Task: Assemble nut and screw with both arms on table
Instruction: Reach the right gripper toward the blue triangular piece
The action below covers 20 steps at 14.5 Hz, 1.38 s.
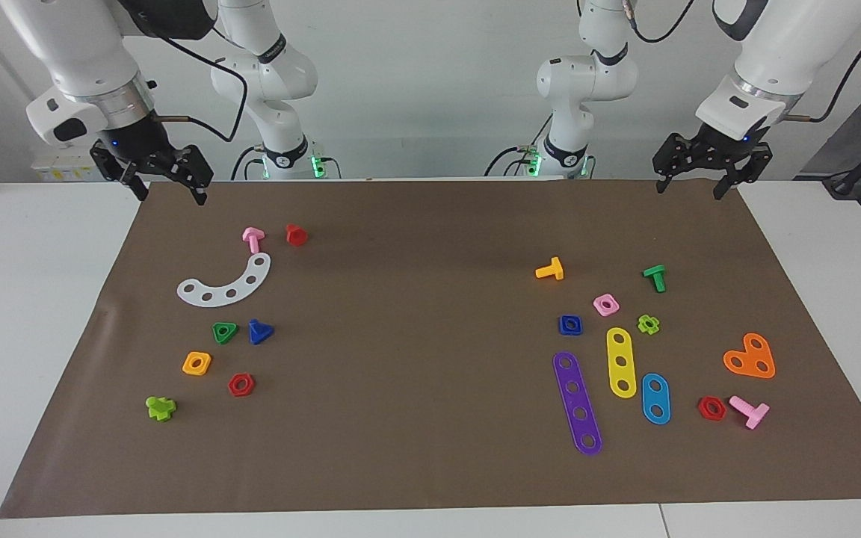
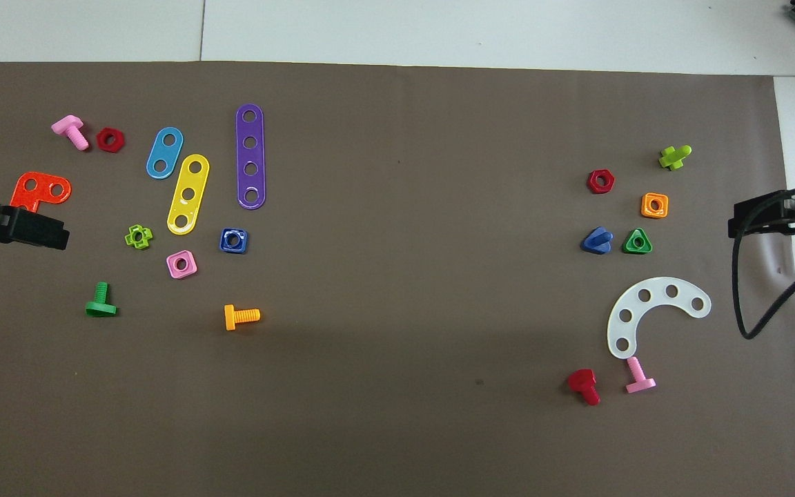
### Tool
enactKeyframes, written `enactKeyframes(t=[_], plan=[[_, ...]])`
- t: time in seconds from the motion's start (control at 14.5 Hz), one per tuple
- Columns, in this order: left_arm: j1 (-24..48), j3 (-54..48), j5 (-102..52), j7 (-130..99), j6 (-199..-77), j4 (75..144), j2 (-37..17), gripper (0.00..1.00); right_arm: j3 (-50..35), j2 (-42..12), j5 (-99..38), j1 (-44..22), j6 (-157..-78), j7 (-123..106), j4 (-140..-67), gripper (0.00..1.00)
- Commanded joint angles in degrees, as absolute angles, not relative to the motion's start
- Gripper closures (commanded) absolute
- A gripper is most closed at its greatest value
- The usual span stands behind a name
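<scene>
The dark blue square nut (image 1: 570, 324) (image 2: 233, 240) lies flat on the brown sheet of the table (image 1: 415, 284), toward the left arm's end, beside the pink square nut (image 1: 606, 304). The dark blue screw (image 1: 259, 331) (image 2: 597, 241) with its triangular head lies toward the right arm's end, beside the green triangular nut (image 1: 224, 332). My left gripper (image 1: 690, 188) hangs open and empty over the middle of the sheet's edge at its own end. My right gripper (image 1: 170, 193) hangs open and empty over the middle of the opposite edge. Both are well apart from the parts.
Around the nut lie purple (image 1: 578, 402), yellow (image 1: 621, 362) and light blue (image 1: 655, 398) hole strips, an orange bolt (image 1: 550, 270) and a green bolt (image 1: 655, 277). Near the screw lie an orange square nut (image 1: 196, 363), a red hex nut (image 1: 241, 384) and a white curved strip (image 1: 226, 283).
</scene>
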State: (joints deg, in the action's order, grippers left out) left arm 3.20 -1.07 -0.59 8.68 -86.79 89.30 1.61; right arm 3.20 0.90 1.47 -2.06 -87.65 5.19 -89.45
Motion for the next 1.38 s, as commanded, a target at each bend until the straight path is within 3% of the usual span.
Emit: enactKeyframes(t=[0.0,0.28,0.41,0.69,1.1,1.31], plan=[[2.37,-1.41,-1.14,8.97,-86.4,90.88,3.16,0.0,2.72,2.11,2.11,-1.49,-88.59,4.48,-90.88,0.0],[2.37,-1.41,-1.06,8.96,-86.4,90.88,3.16,0.0,2.64,2.2,1.93,-1.49,-88.68,4.4,-91.4,0.0],[2.37,-1.41,-1.14,8.96,-86.4,90.88,3.16,0.0,2.64,4.3,1.76,-1.93,-90.51,3.61,-95.69,0.0],[2.37,-1.41,-1.14,8.96,-86.4,90.88,3.16,0.0,2.11,6.33,1.06,-2.28,-109.12,-1.57,-109.75,0.0],[2.37,-1.41,-1.14,8.96,-86.4,90.88,3.16,0.0,2.11,-7.36,0.97,-4.04,-126.18,-7.56,-114.34,0.0],[2.37,-1.41,-1.14,8.96,-86.31,90.88,3.16,0.0,2.11,-9.4,0.97,-4.83,-134.8,-7.73,-119.95,0.03]])
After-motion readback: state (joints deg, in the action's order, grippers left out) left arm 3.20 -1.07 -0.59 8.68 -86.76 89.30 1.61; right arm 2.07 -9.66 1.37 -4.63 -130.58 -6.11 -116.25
